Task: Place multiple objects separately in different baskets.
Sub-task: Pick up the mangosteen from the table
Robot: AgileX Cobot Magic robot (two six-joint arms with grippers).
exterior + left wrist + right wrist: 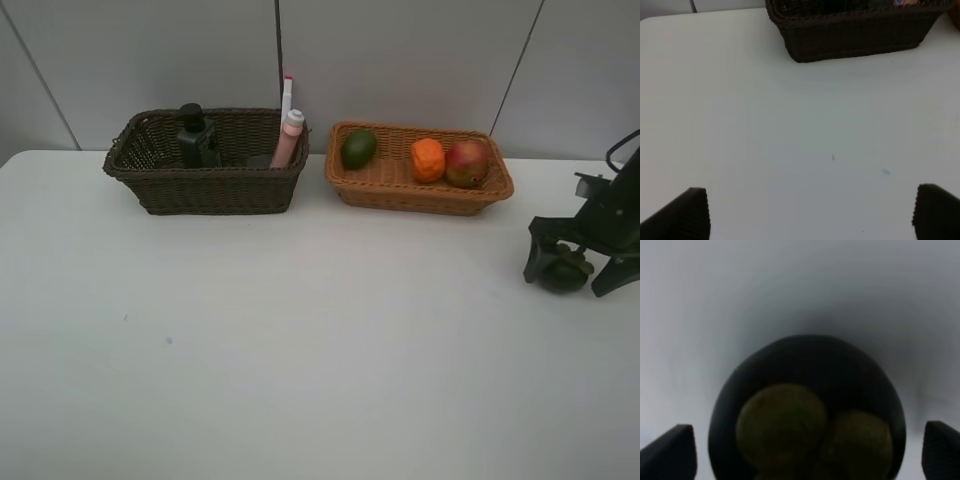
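Observation:
The dark brown basket (205, 185) holds a dark green pump bottle (195, 135), a pink bottle (289, 140) and a white pink-capped marker (287, 95). In the light tan basket (420, 192) lie a green lime (358, 148), an orange (427, 160) and a red-yellow apple (466, 163). A dark mangosteen (565, 270) (807, 405) sits on the table at the far right. My right gripper (568, 282) (807, 450) stands open astride it, with a gap on either side. My left gripper (812, 212) is open over bare table, short of the dark basket (855, 35).
The white table (300, 340) stretches wide in front of both baskets, which stand side by side against the grey back wall. The table's right edge is out of view.

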